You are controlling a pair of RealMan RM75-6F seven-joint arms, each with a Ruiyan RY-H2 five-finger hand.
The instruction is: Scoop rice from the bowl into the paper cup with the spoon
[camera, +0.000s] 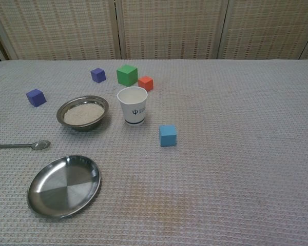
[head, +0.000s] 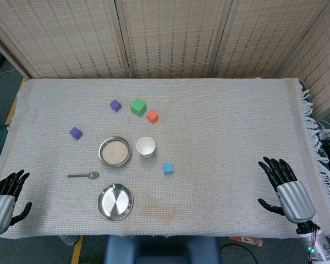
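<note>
A steel bowl of rice sits left of centre on the cloth. Just right of it stands a white paper cup, upright. A metal spoon lies flat in front of the bowl, its handle pointing left. My left hand hovers over the near left corner, fingers spread, holding nothing. At the near right edge my right hand is likewise spread and holds nothing. Both hands are far from the spoon. The chest view shows neither hand.
An empty steel plate lies in front of the spoon. A blue cube sits near the cup. Behind are a green cube, an orange cube and two purple cubes. Woven screens stand behind the table.
</note>
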